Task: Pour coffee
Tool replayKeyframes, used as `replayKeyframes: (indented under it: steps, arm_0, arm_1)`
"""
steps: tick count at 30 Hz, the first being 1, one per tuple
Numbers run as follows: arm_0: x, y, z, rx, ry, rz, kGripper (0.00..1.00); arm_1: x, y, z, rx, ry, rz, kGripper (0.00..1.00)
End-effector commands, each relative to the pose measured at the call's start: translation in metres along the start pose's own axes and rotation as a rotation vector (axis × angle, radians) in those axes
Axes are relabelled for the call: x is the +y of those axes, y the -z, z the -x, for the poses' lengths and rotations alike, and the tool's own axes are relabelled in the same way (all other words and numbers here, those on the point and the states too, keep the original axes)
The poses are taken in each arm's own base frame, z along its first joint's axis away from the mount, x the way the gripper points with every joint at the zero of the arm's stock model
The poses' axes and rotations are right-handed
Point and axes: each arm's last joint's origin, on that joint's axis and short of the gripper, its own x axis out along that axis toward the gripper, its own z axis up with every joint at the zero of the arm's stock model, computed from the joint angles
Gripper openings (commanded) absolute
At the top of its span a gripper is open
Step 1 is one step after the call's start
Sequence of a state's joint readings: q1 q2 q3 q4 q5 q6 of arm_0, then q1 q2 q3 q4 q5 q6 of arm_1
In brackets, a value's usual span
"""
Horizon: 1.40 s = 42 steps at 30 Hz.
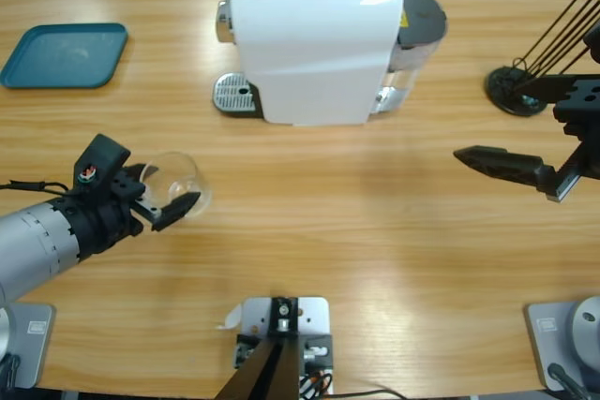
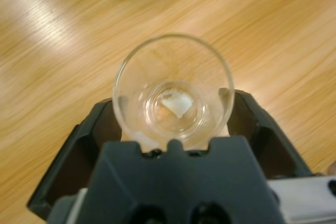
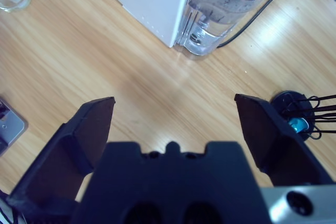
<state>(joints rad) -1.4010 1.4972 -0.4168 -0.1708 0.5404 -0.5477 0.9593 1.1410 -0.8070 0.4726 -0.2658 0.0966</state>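
- The glass (image 2: 173, 90) sits between the left gripper (image 1: 169, 196)'s fingers (image 2: 84, 145), which are clamped on its sides, in front of the coffee machine (image 1: 314, 39) and to its left in the high view.
- The glass is clear, and the left wrist view looks into its mouth: a thick round base with a pale glint on it. Whether any coffee lies in it cannot be told; at most a faint film.
- It is tilted over, its mouth back toward the left arm.
- The right gripper (image 1: 506, 168) hangs over bare wood in front of the machine and to its right, its fingers (image 3: 86, 129) spread wide with nothing between them.
- The machine is white, standing at the far middle of the tabletop, with a metal drip grate (image 1: 234, 96) at its lower left corner.
- A clear water tank (image 3: 226, 11) with a dark lid sits on the machine's right side; a black cable runs from beside it.
- A black wire stand (image 1: 517, 91) stands right of the machine; something blue rests in its base in the right wrist view.
- A teal tray (image 1: 64, 55) lies far left of the machine, with nothing seen in it.
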Motion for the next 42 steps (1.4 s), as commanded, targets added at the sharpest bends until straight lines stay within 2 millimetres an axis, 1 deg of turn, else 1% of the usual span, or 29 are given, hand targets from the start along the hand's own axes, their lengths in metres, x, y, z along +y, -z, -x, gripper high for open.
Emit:
replayKeyframes:
  steps: [1, 2, 3, 4, 6, 7, 10, 12, 15, 17, 20, 23, 25, 27, 31, 34, 37, 40, 42]
  arm_0:
    - [-0.003, 0.002, -0.007, -0.010, -0.028, -0.009, 0.761]
    - [-0.003, 0.002, -0.007, -0.009, -0.029, -0.012, 0.695]
    - [-0.003, 0.002, -0.007, -0.009, -0.027, -0.014, 0.566]
    - [-0.002, 0.002, -0.006, -0.010, -0.027, -0.020, 0.461]
    - [0.000, 0.003, -0.004, -0.015, -0.023, -0.035, 0.152]
    - [0.001, 0.002, -0.002, -0.021, -0.019, -0.041, 0.015]
    - [0.007, -0.002, 0.012, -0.094, 0.036, -0.048, 0.000]
    - [0.013, -0.007, 0.022, -0.150, 0.029, -0.066, 0.000]
    - [0.023, -0.015, 0.028, -0.186, 0.029, -0.118, 0.000]
    - [0.035, -0.020, 0.033, -0.193, 0.100, -0.140, 0.000]
    - [0.059, -0.029, 0.048, -0.262, 0.183, -0.154, 0.000]
    - [0.083, -0.036, 0.051, -0.299, 0.241, -0.175, 0.000]
    - [0.094, -0.044, 0.045, -0.293, 0.299, -0.235, 0.000]
    - [0.100, -0.054, 0.034, -0.247, 0.346, -0.309, 0.000]
    - [0.114, -0.069, 0.007, -0.222, 0.357, -0.457, 0.000]
    - [0.130, -0.077, -0.018, -0.180, 0.371, -0.517, 0.000]
    - [0.150, -0.080, -0.032, -0.182, 0.395, -0.491, 0.000]
    - [0.168, -0.094, -0.039, -0.241, 0.446, -0.451, 0.000]
    - [0.177, -0.102, -0.049, -0.256, 0.467, -0.433, 0.000]
  arm_1:
    - [0.005, -0.001, -0.009, 0.041, -0.016, 0.029, 0.996]
    - [0.005, -0.001, -0.009, 0.041, -0.016, 0.029, 0.996]
    - [0.005, -0.001, -0.009, 0.041, -0.016, 0.029, 0.996]
    - [0.005, -0.001, -0.009, 0.041, -0.016, 0.029, 0.996]
    - [0.005, -0.001, -0.009, 0.041, -0.016, 0.029, 0.996]
    - [0.005, -0.002, -0.009, 0.040, -0.016, 0.029, 0.996]
    - [0.005, -0.001, -0.009, 0.040, -0.017, 0.029, 0.996]
    - [0.005, -0.002, -0.009, 0.029, -0.018, 0.026, 0.996]
    - [0.006, -0.003, -0.012, 0.017, -0.018, 0.022, 0.991]
    - [0.007, -0.005, -0.015, 0.011, -0.020, 0.023, 0.991]
    - [0.009, -0.008, -0.016, -0.007, -0.037, 0.026, 0.982]
    - [0.008, -0.003, -0.016, -0.017, -0.038, 0.024, 0.982]
    - [0.007, 0.000, -0.015, -0.019, -0.034, 0.023, 0.982]
    - [0.006, 0.002, -0.013, -0.024, -0.033, 0.021, 0.982]
    - [0.006, 0.003, -0.012, -0.023, -0.040, 0.022, 0.982]
    - [0.006, 0.003, -0.011, -0.012, -0.045, 0.024, 0.981]
    - [0.006, 0.006, -0.012, 0.009, -0.050, 0.027, 0.977]
    - [0.004, 0.007, -0.013, 0.025, -0.054, 0.025, 0.977]
    - [0.003, 0.008, -0.014, 0.032, -0.050, 0.023, 0.977]
